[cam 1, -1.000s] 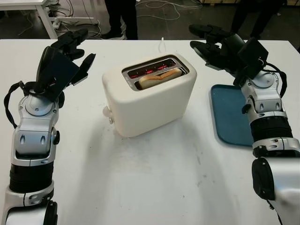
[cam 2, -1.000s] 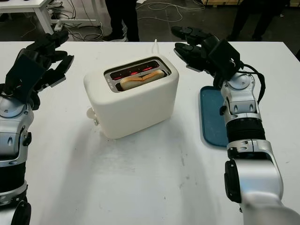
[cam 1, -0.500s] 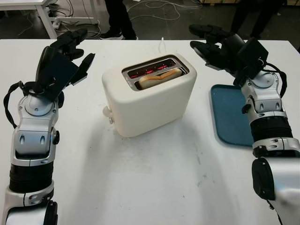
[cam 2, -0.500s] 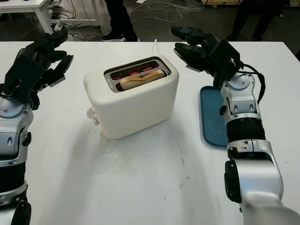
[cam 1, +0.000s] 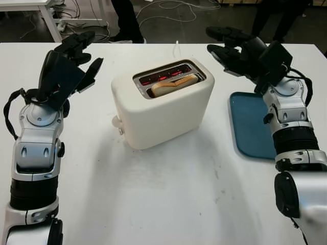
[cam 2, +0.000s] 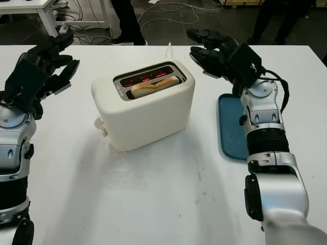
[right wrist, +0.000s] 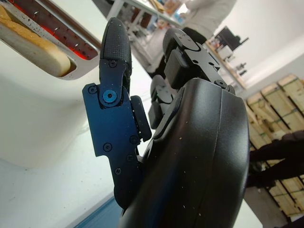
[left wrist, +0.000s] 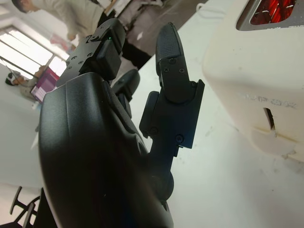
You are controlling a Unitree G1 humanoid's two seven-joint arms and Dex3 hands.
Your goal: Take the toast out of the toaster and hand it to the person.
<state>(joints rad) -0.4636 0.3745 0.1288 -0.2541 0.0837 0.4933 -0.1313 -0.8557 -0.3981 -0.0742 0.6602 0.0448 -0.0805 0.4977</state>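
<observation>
- Bench (cam 1: 168,204) first: it is big, white and flat, with a few small marks on it. It holds everything here.
- Room behind the bench has a dark floor with cables on it. A person's legs (cam 1: 125,18) stand at the far side. The blue tray is likely where the toast must go.
- Toaster (cam 1: 163,109) is cream and round at the corners. It sits in the middle of the bench. Red light glows inside the slots, so it is probably hot.
- Blue tray (cam 1: 253,125) lies flat, off to the robot's right of the toaster.
- Left hand (cam 1: 69,66) is up in the air, well away from the toaster on its left. It is open and holds nothing.
- Right hand (cam 1: 235,48) is open too, with nothing in it. It hangs near the toaster's far right corner, not touching it.
- Toast (cam 1: 174,84) is the smallest thing. It sits in the near slot, and its top edge pokes out a little.
- Toast should be light, dry and stiff, but it can crumble or snap. I think it is best to pinch the top edge gently and lift straight up, keeping fingers off the hot metal.
</observation>
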